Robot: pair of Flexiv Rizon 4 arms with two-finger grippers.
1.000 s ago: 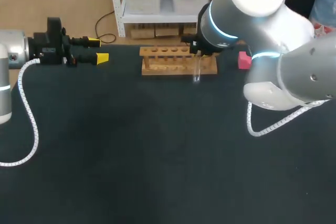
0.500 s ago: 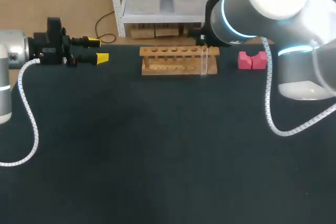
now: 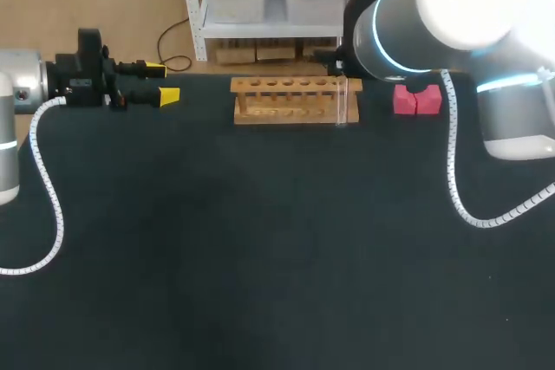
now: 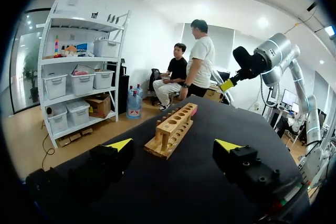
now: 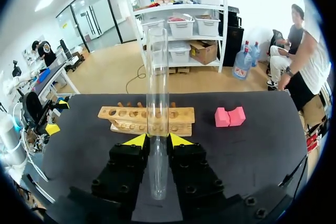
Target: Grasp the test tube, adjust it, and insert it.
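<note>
A clear test tube (image 5: 157, 103) stands upright between my right gripper's (image 5: 157, 141) yellow fingertips, which are shut on it. In the head view the test tube (image 3: 344, 101) hangs at the right end of the wooden rack (image 3: 290, 100), over its front face; my right arm (image 3: 425, 15) hides the gripper there. The rack (image 5: 131, 119) has a row of several holes, and whether the tube's bottom touches it cannot be told. My left gripper (image 3: 162, 81) is open and holds nothing at the table's back left, pointing at the rack (image 4: 172, 129).
A pink block (image 3: 416, 100) lies just right of the rack, under my right arm. The pink block (image 5: 229, 116) is ahead of the right gripper, beside the rack. The table's back edge runs right behind the rack.
My right arm has carried the tube to the right, from in front of the rack's right-hand holes to its right end. The left arm has not moved.
</note>
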